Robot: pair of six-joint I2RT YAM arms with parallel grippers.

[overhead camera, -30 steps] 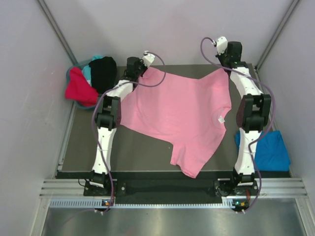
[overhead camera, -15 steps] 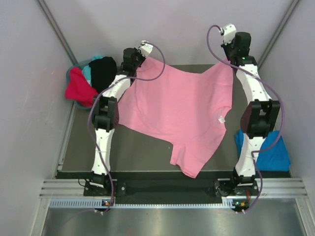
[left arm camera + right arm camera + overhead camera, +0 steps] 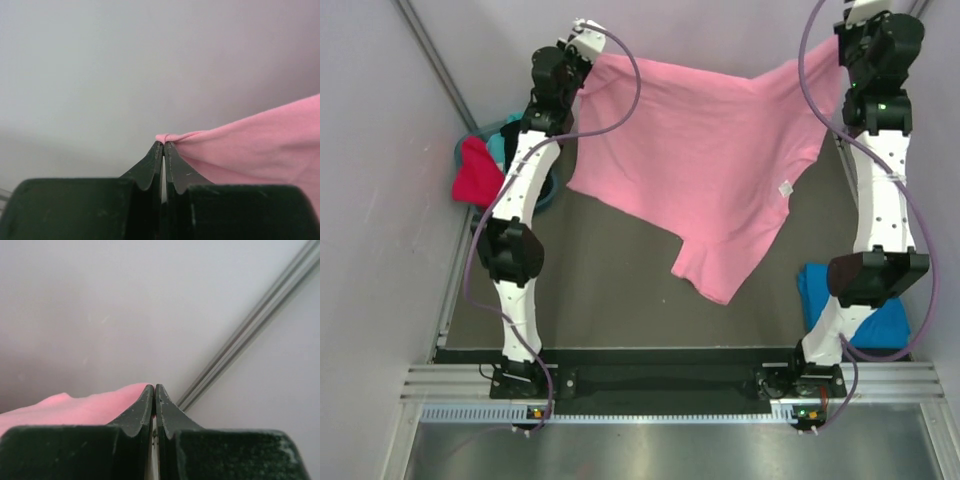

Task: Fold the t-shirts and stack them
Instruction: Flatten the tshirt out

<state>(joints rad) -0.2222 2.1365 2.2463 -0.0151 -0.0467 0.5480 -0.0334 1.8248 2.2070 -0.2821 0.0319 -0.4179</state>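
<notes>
While left end effector (image 3: 163, 144) and right end effector (image 3: 154, 387) clamp pink t-shirt (image 3: 700, 150) aloft | neck tag (image 3: 785, 187) — unreadable

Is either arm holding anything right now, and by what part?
Both hold the pink t-shirt: left gripper pinches its upper left corner, right gripper its upper right corner, jaws shut on the fabric edge.

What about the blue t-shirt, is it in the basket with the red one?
No, the blue t-shirt lies at the table's near right edge, while the red t-shirt sits in the basket at the far left.
</notes>
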